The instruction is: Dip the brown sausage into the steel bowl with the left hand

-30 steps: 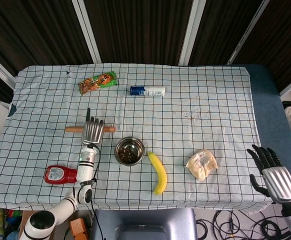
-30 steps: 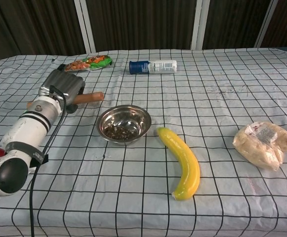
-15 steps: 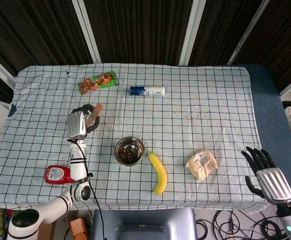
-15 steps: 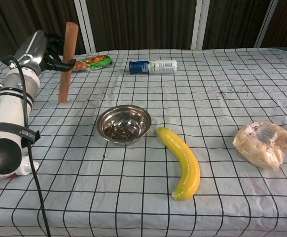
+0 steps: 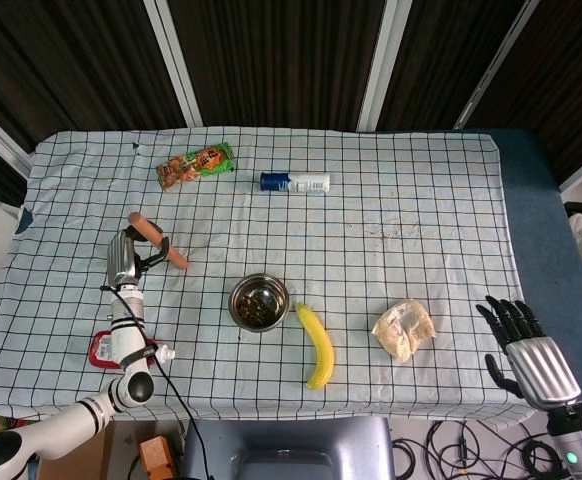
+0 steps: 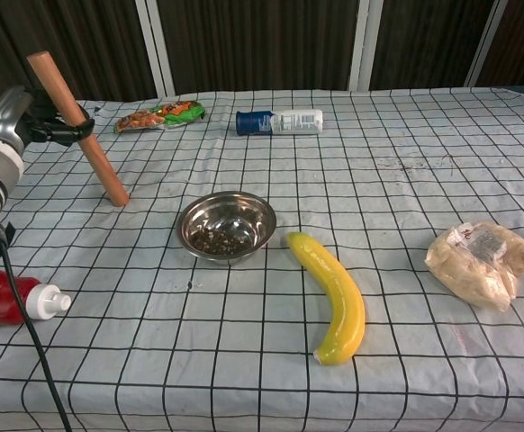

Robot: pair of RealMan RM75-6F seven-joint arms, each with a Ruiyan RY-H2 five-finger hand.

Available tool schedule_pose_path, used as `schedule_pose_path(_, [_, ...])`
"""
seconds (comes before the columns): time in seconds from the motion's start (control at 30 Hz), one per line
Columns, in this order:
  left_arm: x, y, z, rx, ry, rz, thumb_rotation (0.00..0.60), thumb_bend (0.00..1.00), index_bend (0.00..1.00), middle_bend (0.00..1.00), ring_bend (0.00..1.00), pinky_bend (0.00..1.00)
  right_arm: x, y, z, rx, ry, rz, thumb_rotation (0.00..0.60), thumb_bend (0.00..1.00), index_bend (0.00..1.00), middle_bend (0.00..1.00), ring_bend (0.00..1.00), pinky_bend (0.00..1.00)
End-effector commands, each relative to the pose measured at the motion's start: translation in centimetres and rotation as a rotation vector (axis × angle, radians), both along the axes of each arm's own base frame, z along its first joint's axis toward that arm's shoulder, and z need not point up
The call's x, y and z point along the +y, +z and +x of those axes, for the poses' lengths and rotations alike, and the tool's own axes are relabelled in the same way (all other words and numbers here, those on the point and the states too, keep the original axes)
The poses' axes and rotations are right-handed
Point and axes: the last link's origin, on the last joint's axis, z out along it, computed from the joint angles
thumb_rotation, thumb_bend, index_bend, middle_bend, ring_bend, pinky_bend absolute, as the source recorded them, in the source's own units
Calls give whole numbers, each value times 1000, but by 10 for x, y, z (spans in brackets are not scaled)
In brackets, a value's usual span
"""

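The brown sausage (image 6: 77, 128) rides tilted in my left hand (image 5: 124, 259) at the far-left side of the table, fingers wrapped around its upper part so the lower end slants down to the right, toward the steel bowl (image 6: 226, 225). I judge that grip leaves the free end ready to dip; the bowl sits to the right and nearer, well apart from the sausage tip, with dark crumbs in its bottom. Near the left edge lies a red sauce bottle (image 6: 10, 300) on its side, white cap pointing right; no label is readable. At the far side, a green-and-orange snack packet (image 5: 195, 163) and a blue-and-white bottle (image 5: 295, 182) lie flat; their print is too small to read. Just right of the bowl a yellow banana (image 6: 333, 296) curves toward the near edge. Further right rests a clear bag of pale food (image 6: 480, 261) with a label I cannot make out. My right hand (image 5: 524, 344) hangs off the table's right edge, fingers spread, holding nothing, parked clear of the work. The checked tablecloth (image 5: 421, 200) covers everything.
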Motion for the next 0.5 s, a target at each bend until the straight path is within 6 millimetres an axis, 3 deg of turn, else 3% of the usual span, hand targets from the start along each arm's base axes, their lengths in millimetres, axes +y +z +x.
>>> schedule_pose_path(0.03, [0, 5, -9, -1, -4, 10, 600, 501, 733, 690, 429, 397, 0, 0, 0, 0, -1, -1, 600, 457, 0, 0, 0, 0])
schedule_pose_path(0.2, [-1, 9, -19, -50, 1, -5, 600, 526, 691, 652, 394, 358, 0, 1, 0, 0, -2, -4, 600, 457, 0, 0, 0, 0])
schedule_pose_path(0.5, [3, 13, -16, -300, -34, -68, 600, 414, 371, 420, 236, 214, 0, 0, 0, 2, -1, -5, 600, 457, 0, 0, 0, 0])
